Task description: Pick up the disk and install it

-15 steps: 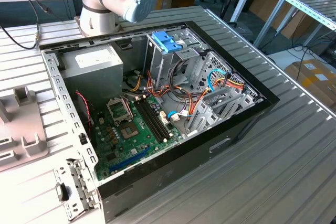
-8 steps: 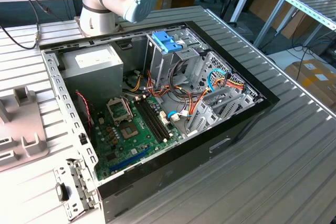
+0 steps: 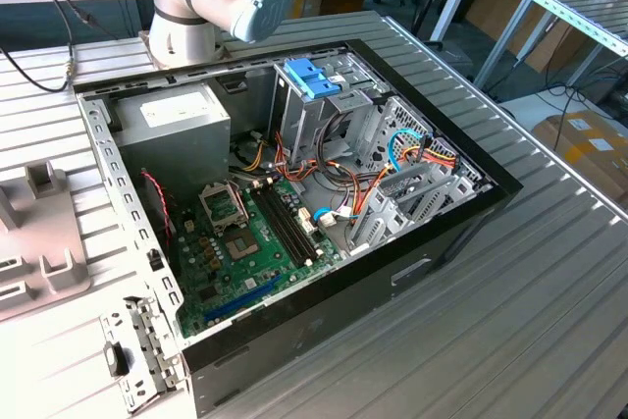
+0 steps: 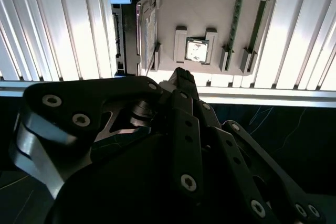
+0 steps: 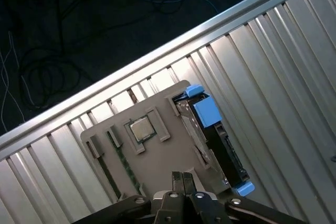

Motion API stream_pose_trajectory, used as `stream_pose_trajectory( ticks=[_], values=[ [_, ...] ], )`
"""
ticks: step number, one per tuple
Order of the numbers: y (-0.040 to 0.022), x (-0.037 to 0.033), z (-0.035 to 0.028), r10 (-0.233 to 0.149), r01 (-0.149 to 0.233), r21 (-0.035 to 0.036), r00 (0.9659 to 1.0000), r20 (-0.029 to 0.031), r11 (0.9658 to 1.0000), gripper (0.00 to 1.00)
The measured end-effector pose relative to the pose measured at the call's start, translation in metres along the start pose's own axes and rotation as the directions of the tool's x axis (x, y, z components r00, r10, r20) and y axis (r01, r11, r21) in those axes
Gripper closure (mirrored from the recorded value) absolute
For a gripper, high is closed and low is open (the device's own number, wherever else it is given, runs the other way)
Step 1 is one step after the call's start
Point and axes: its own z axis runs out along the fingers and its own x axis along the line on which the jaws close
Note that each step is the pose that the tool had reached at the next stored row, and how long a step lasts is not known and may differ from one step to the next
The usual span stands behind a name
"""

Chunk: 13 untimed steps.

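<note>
The disk (image 5: 223,142) stands on edge in a slot of a grey holder plate (image 5: 163,156), its dark body framed by bright blue rails and end tabs. The second wrist view shows the same disk (image 4: 131,30) at the edge of the plate (image 4: 210,3). My gripper (image 5: 182,178) hangs above the plate with its black fingers pressed together and nothing between them. In the second wrist view the gripper (image 4: 182,77) is a little to the side of the disk and apart from it.
A square processor chip (image 5: 140,128) and memory sticks (image 4: 236,19) also sit in the plate. The plate lies on a ribbed aluminium table (image 5: 273,66) near its edge. In the exterior view an open computer case (image 3: 442,233) holds a drive cage with a light blue latch (image 3: 312,76).
</note>
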Motion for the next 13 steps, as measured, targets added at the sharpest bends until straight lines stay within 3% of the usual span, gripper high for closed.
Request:
stream_pose_trajectory(
  ticks=[13],
  values=[
    [0.0,0.0,0.0,-0.067,0.067,-0.0018,0.9978,-0.0012,0.9978,0.89]
  ],
)
